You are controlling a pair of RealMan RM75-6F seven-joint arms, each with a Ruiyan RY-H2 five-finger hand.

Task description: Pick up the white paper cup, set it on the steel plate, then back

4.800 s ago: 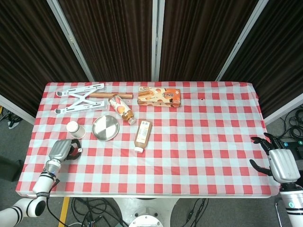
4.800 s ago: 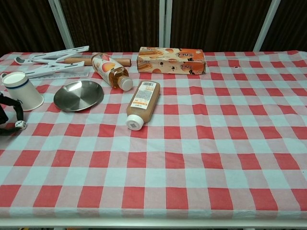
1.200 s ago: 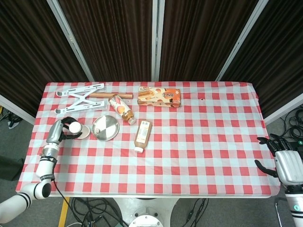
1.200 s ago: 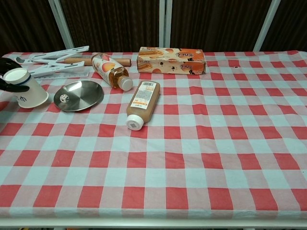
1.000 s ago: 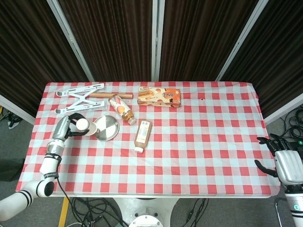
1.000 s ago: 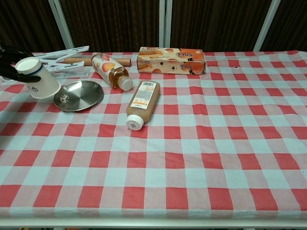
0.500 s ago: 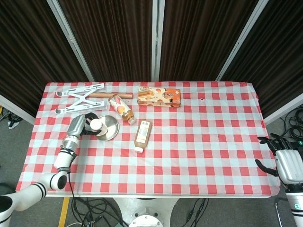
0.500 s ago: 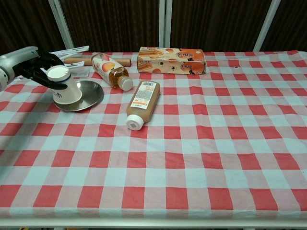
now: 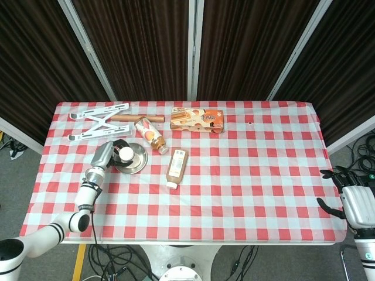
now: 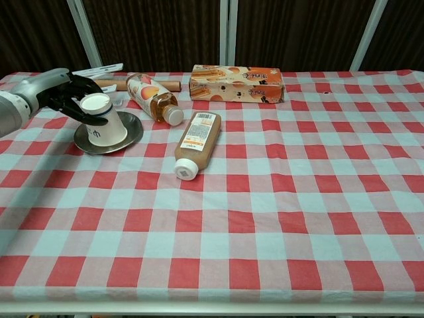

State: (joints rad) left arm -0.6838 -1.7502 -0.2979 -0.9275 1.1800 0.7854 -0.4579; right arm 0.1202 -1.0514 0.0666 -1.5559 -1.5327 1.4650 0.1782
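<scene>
White paper cup, tapered and smooth, stands on the round shiny steel plate, grasped by the left hand. Right hand hangs off-table, fingers spread, holding nothing.

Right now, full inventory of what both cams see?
white paper cup: 1, white, on the steel plate, held
steel plate: 1, silver, table's left
juice bottle: 1, orange label, lying behind the plate
brown bottle: 1, white cap, lying right of the plate
snack box: 1, orange, far centre
white folding stand: 1, far left
wooden rod: 1, brown, beside the stand
checked tablecloth: 1, red-white
left hand: grips the cup
right hand: off the table's right edge, holds nothing
</scene>
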